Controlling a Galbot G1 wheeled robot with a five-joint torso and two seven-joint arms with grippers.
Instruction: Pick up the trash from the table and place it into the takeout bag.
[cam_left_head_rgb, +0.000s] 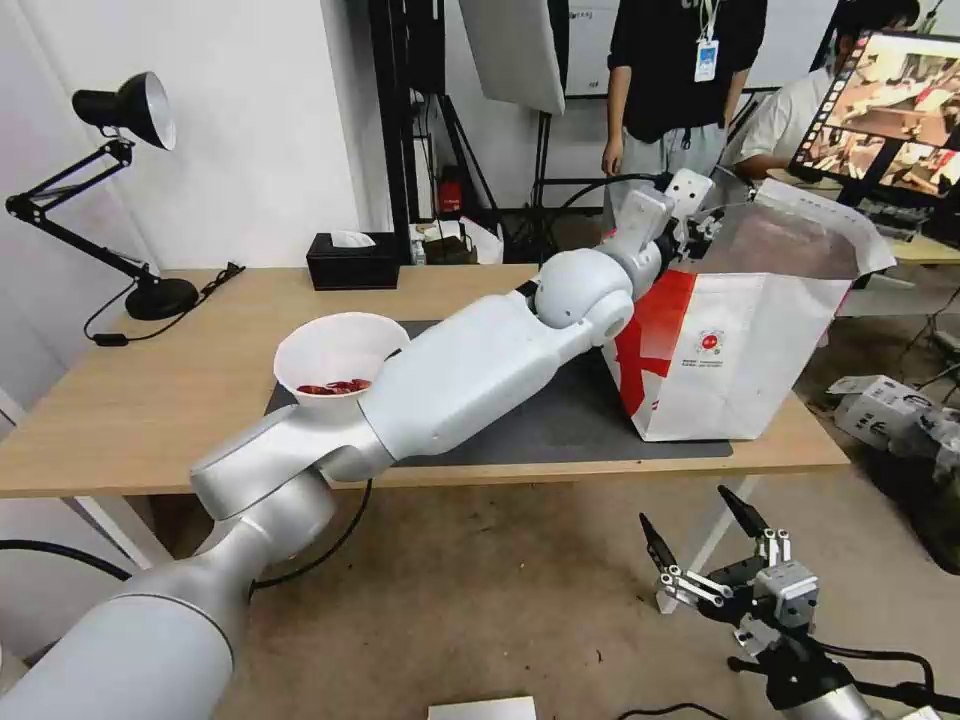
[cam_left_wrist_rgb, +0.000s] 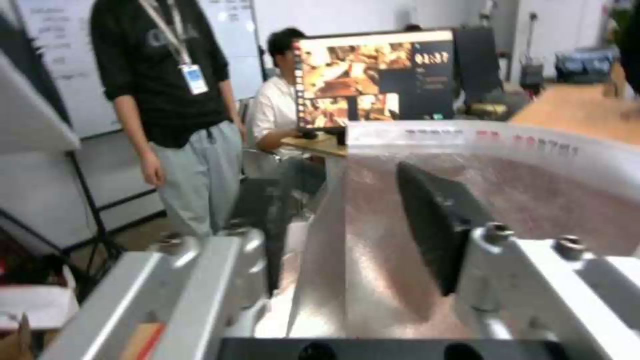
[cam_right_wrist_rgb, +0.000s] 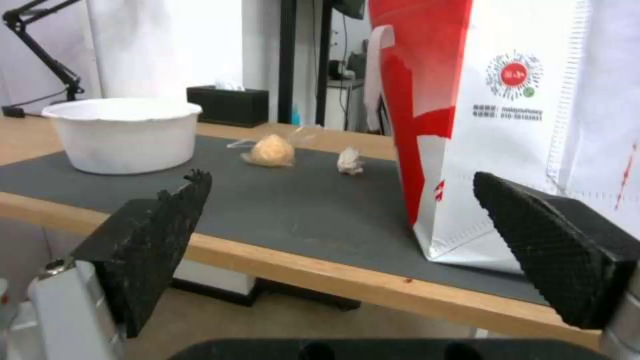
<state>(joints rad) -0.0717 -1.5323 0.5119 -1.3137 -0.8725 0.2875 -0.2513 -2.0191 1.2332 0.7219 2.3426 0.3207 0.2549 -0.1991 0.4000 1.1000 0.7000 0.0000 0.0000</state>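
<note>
A robotics lab or office; a monitor (cam_left_head_rgb: 885, 110) showing camera feeds, a whiteboard (cam_left_wrist_rgb: 237, 45), a desk lamp (cam_left_head_rgb: 120, 190), loose cables and light stands behind the surface (cam_left_head_rgb: 150, 400).

— Where do the 3 cameras sit?
— Head looks down across the table (cam_left_head_rgb: 120, 420); left wrist peers closely into the takeout bag (cam_left_wrist_rgb: 467, 200); right wrist, slightly above table height, faces it (cam_right_wrist_rgb: 533, 125).
</note>
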